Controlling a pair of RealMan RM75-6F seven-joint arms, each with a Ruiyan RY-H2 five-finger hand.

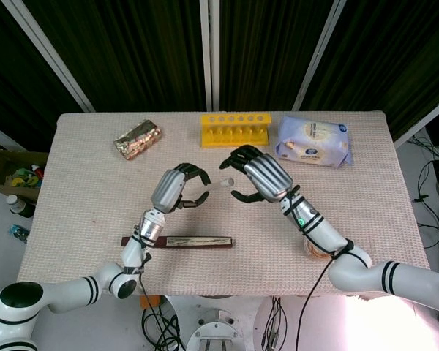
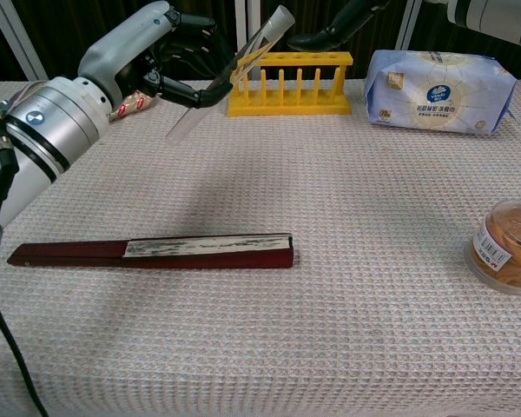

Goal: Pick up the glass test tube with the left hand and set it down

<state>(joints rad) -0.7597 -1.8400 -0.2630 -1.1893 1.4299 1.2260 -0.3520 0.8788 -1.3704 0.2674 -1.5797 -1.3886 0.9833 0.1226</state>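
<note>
You are working at a rectangular table covered with a beige waffle-weave cloth (image 1: 80,183). Behind it, dark green-black curtains (image 1: 132,51) are hanging, crossed by slanted white metal poles (image 1: 47,55). At the left of the table, an open brown cardboard box (image 1: 7,175) with small colourful things inside is sitting on the pale floor. At the right, black cables (image 1: 432,183) are lying on that floor. Bright pinkish light is glaring at the bottom right corner.
</note>
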